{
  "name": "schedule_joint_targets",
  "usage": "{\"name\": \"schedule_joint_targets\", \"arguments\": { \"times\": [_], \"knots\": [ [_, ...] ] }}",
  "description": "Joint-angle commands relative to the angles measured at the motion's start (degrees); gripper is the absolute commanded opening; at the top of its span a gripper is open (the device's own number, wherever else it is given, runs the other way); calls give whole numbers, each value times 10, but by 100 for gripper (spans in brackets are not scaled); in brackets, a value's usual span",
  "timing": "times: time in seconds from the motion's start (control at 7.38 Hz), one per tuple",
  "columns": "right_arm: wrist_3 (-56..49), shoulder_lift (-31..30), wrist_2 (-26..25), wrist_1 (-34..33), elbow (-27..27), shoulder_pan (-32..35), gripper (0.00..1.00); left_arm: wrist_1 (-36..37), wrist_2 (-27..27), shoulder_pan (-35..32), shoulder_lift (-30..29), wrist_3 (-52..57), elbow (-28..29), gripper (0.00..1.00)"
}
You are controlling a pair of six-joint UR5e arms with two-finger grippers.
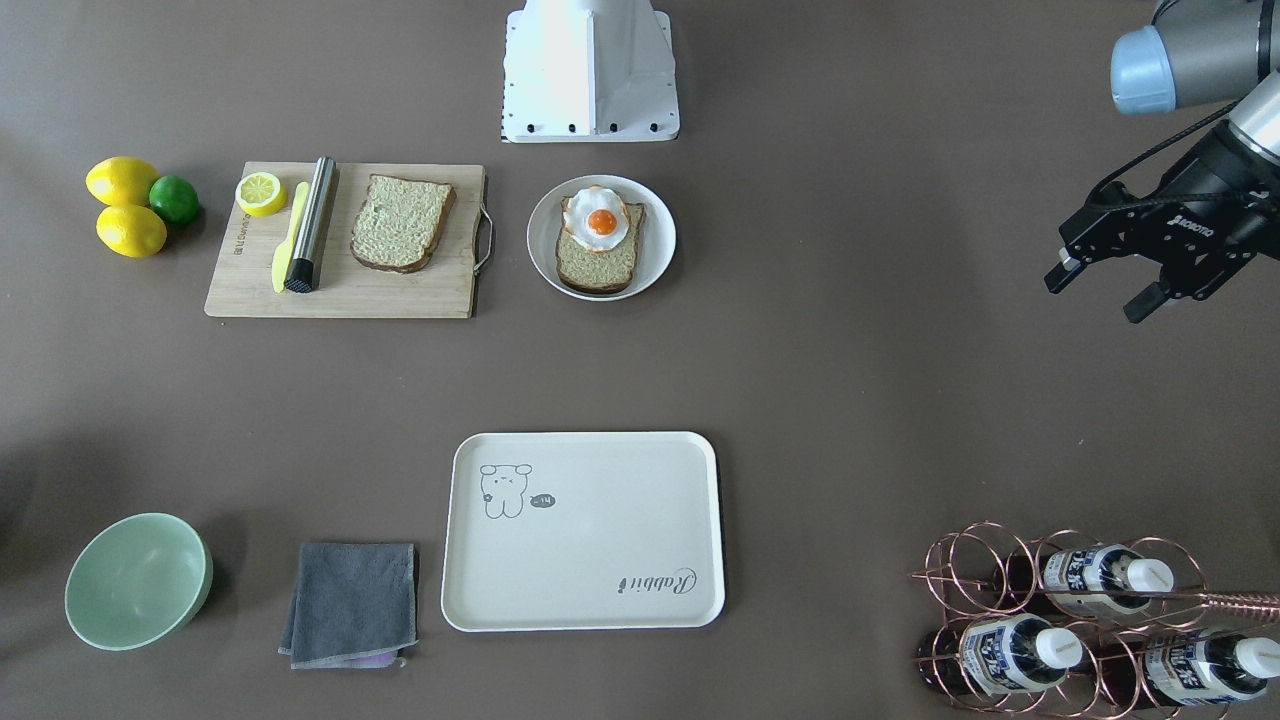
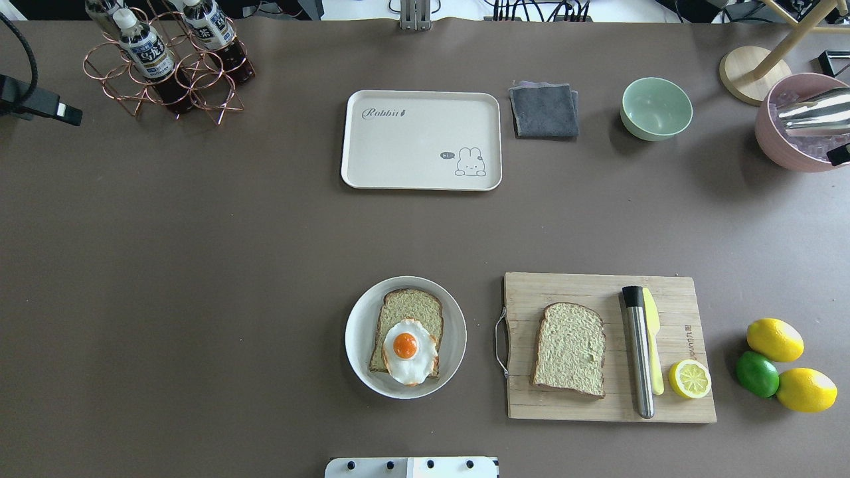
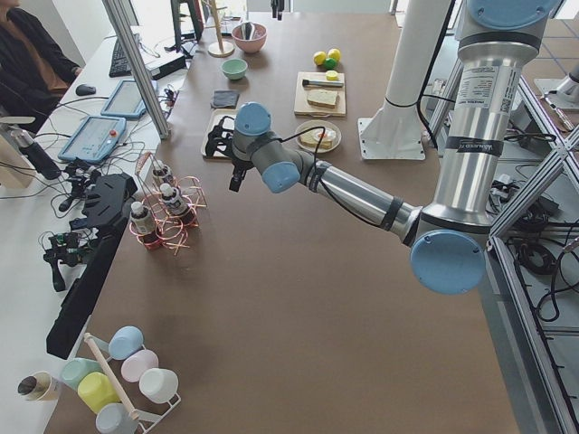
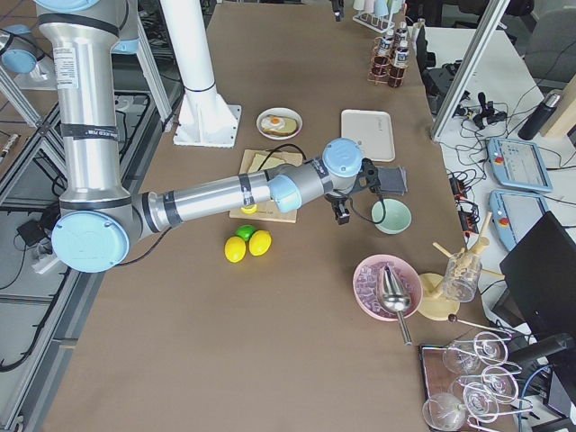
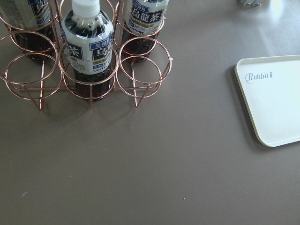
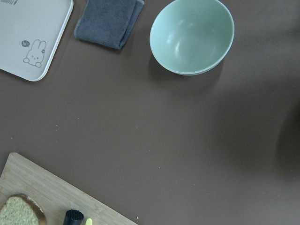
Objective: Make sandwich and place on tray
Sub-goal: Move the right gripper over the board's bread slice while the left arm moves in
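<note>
One slice of greenish-tan bread [image 1: 598, 262] lies on a round white plate [image 1: 545, 240] with a fried egg [image 1: 600, 220] on top. The second slice [image 1: 400, 222] lies on the wooden cutting board [image 1: 340, 295]. The cream tray [image 1: 600, 540] is bare; it also shows in the overhead view [image 2: 412, 143]. My left gripper [image 1: 1100, 290] hangs open and empty above the table, far to the side of the plate and near the bottle rack. My right gripper [image 4: 342, 209] shows only in the right side view, high up near the green bowl; it is open.
A copper rack with bottles [image 1: 1060, 620] stands by the left gripper. A green bowl [image 1: 138, 580] and a grey cloth [image 1: 352, 603] lie beside the tray. A steel cylinder [image 1: 312, 222], yellow knife, half lemon, lemons [image 1: 120, 182] and lime are by the board. A pink ice bowl [image 2: 797, 126] stands far right.
</note>
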Motion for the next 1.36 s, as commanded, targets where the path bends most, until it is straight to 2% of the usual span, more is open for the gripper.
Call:
{"name": "schedule_joint_targets", "arguments": {
  "times": [0.0,0.14,0.27,0.54,0.68,0.95,1.08,1.22],
  "knots": [
    [257,8,-92,191,4,-118,100,-32,21,31,8,-90,-7,98],
    [369,17,-125,247,5,-160,100,-31,35,38,9,-93,-7,98],
    [437,16,-161,285,5,-204,100,-31,75,59,11,-99,-7,98],
    [559,6,-170,290,36,-247,100,-31,99,89,20,-151,-26,98],
    [597,-13,-177,290,61,-280,100,-32,100,113,20,-185,-38,98],
    [610,-81,-245,290,114,-356,100,-32,142,159,21,-240,-64,98],
    [622,-93,-258,290,123,-381,100,-32,160,176,28,-255,-73,98],
    [651,-93,-293,290,128,-419,100,-32,165,184,36,-256,-83,98]
  ]
}}
